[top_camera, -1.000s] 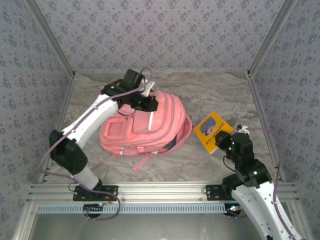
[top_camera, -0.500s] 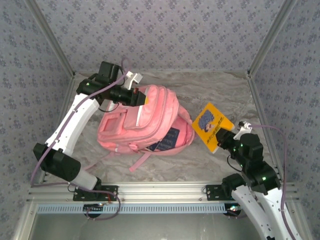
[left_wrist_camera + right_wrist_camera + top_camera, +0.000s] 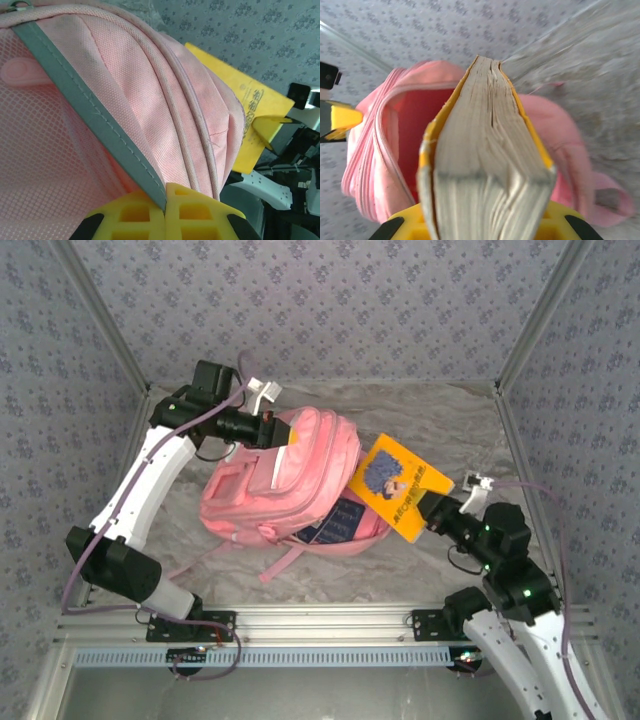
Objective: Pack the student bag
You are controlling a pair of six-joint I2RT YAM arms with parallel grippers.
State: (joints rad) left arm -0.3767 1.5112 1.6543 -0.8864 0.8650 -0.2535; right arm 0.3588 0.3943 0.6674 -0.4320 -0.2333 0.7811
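Marbled table (image 3: 440, 430) inside patterned walls (image 3: 330, 300): a book is being presented to the open bag.

Nearest the bases, the right gripper (image 3: 430, 512) is clamping a yellow book (image 3: 398, 483) by its near edge and holding it clear of the table, free end reaching left and away. The student bag (image 3: 300, 480) is lying mid-table, left of that hand, its main opening (image 3: 415, 135) gaping toward the book, whose far corner is overlapping the bag's right rim from above. Farthest off, the left gripper (image 3: 165, 210) is pinching the bag's grey trim strip (image 3: 90, 115), propping the mouth open. Judgement: the right arm is nearer, and insertion is calling for a leftward, downward push along the book's length.
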